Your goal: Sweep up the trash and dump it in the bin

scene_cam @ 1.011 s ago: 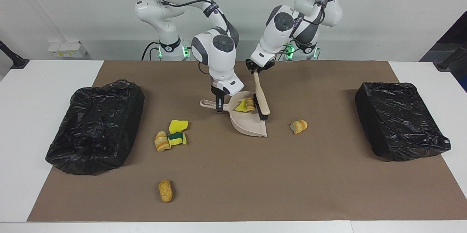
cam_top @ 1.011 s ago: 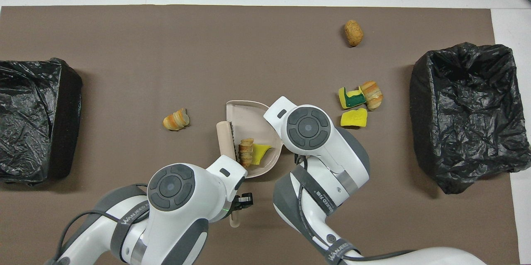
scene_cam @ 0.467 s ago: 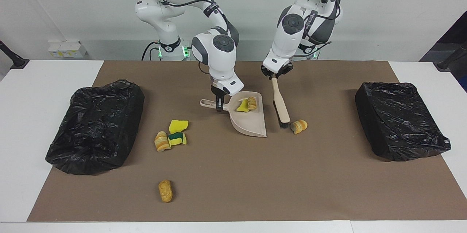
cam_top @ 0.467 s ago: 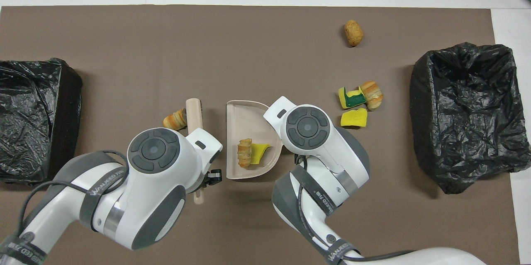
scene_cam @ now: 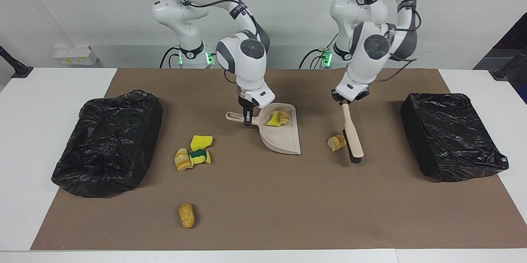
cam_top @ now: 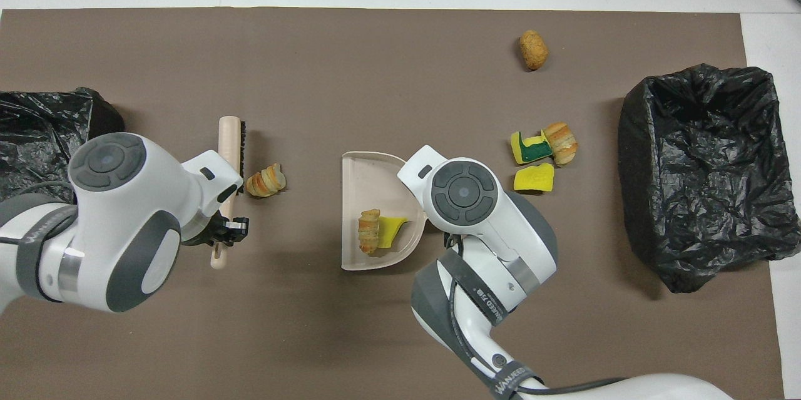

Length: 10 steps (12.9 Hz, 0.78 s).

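Note:
The beige dustpan [scene_cam: 284, 141] [cam_top: 369, 178] lies flat mid-table, and my right gripper [scene_cam: 247, 120] is shut on its handle. In the pan lie a yellow sponge scrap [scene_cam: 272, 120] [cam_top: 393, 228] and a bread chunk [scene_cam: 283, 117] [cam_top: 369, 231]. My left gripper [scene_cam: 347, 101] [cam_top: 225, 232] is shut on the handle of a wooden brush [scene_cam: 353, 141] [cam_top: 230, 140]. Its bristles are down beside a loose bread chunk [scene_cam: 336, 143] [cam_top: 266, 181], on the side toward the left arm's end. More trash lies toward the right arm's end: sponge scraps [scene_cam: 200, 143] [cam_top: 533, 178] and a bread piece [scene_cam: 182, 160] [cam_top: 561, 143].
Two black bag-lined bins stand at the table's ends, one [scene_cam: 108, 141] [cam_top: 707, 168] at the right arm's end and one [scene_cam: 451, 141] [cam_top: 37, 131] at the left arm's. A lone potato lies farthest from the robots.
My left arm lifted the brush out of the dustpan and carried it over the loose bread chunk toward the left arm's end. The dustpan and my right arm stayed still.

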Available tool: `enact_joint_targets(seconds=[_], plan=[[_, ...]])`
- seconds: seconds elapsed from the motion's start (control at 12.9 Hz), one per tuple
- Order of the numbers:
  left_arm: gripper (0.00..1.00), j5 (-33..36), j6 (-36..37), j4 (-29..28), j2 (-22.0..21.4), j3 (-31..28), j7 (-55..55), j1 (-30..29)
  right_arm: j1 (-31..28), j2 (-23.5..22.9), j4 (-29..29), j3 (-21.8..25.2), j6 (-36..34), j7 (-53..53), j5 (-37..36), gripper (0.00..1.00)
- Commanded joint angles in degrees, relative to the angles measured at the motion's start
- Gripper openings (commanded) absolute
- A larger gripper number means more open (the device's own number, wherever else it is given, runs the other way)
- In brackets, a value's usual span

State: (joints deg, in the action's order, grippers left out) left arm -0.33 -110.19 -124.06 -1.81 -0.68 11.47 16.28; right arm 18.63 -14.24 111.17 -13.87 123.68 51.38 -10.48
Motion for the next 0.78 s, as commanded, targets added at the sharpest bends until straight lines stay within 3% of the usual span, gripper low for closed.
enact_joint_targets(seconds=[0.0,0.31,0.54,0.7], plan=[[0.00,1.04,0.94,-0.03,0.76,0.76,-3.39,-1.42,-0.09,0.00,-0.61,-0.28,-1.33,-2.08,-1.30,0.00],[0.00,-2.99,-0.82,-3.29,0.23,1.03,-4.18,1.11,-0.09,-0.09,-0.61,-0.28,-1.24,-2.08,-1.30,0.00],[0.00,-12.03,-2.13,-4.17,-0.56,1.03,-2.86,9.18,-0.09,-0.17,-0.61,-0.28,-1.07,-2.08,-1.30,0.00],[0.00,-14.33,-4.85,-4.08,-0.65,1.12,2.64,14.37,-0.09,-0.18,-0.52,-0.28,-0.81,-2.08,-1.30,0.00]])
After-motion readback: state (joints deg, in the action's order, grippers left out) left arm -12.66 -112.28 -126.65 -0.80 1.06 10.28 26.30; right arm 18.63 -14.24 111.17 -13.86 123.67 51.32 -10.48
